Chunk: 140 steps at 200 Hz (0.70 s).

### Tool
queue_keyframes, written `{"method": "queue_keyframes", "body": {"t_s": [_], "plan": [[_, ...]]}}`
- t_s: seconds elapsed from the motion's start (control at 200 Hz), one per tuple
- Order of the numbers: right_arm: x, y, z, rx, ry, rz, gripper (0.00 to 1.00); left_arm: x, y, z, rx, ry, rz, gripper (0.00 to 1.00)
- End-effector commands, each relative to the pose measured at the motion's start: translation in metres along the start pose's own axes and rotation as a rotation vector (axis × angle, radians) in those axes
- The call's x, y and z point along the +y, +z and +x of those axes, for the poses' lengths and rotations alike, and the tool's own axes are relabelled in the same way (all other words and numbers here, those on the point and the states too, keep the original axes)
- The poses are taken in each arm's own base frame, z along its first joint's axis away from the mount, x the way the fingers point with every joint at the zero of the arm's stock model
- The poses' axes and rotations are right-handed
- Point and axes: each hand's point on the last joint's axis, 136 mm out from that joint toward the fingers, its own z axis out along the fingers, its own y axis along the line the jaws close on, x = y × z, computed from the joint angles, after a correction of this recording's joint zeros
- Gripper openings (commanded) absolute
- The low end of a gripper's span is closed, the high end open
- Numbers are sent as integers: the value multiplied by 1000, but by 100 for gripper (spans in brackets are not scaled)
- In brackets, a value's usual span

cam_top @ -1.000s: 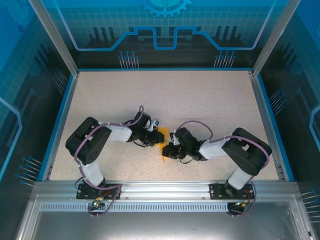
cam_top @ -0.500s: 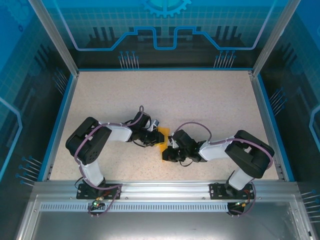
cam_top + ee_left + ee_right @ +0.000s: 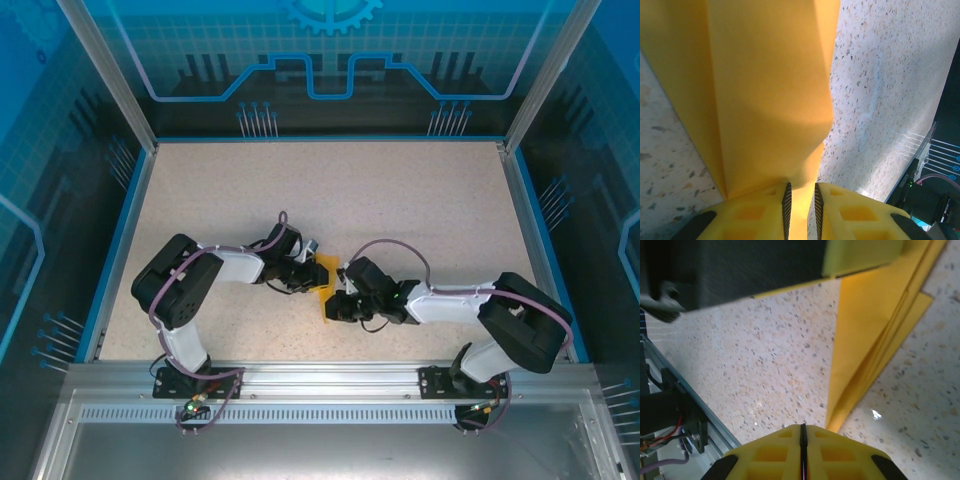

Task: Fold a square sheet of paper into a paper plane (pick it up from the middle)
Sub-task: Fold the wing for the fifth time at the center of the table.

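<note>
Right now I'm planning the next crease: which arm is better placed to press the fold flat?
Probably the right. The left gripper pinches the paper, anchoring it. The right gripper is shut on nothing visible, tips beside the paper's pointed end, free to slide along the fold.

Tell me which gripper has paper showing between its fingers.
The left gripper: the orange paper runs into the gap between its fingers, while the right gripper has its fingers pressed together.

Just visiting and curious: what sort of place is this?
Probably a robotics lab's test cell: small robot arms bolted to an aluminium rail, a speckled table, and blue printed panels enclosing it.
</note>
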Motion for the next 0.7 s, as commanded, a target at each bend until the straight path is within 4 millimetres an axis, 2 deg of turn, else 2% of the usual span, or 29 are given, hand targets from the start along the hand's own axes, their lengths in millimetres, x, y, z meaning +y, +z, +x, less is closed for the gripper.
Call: {"method": "queue_keyframes", "body": {"t_s": [0.0, 0.15, 0.245, 0.275, 0.35, 0.525, 0.695], "plan": [[12, 5, -13, -45, 18, -29, 11, 39, 9, 20, 65, -67, -120, 24], [26, 23, -16, -7, 18, -92, 12, 39, 9, 20, 69, -69, -120, 24], [13, 33, -7, 38, 41, -53, 12, 39, 8, 20, 67, -68, -118, 24], [1, 35, 2, 70, 59, -12, 11, 39, 8, 20, 68, -68, -118, 24], [-12, 38, 17, 102, 67, 17, 11, 39, 8, 20, 69, -70, -117, 24], [-35, 36, 48, 188, 79, 62, 11, 38, 8, 19, 66, -69, -118, 24], [-51, 28, 60, 215, 86, 99, 9, 36, 8, 18, 63, -73, -113, 24]]}}
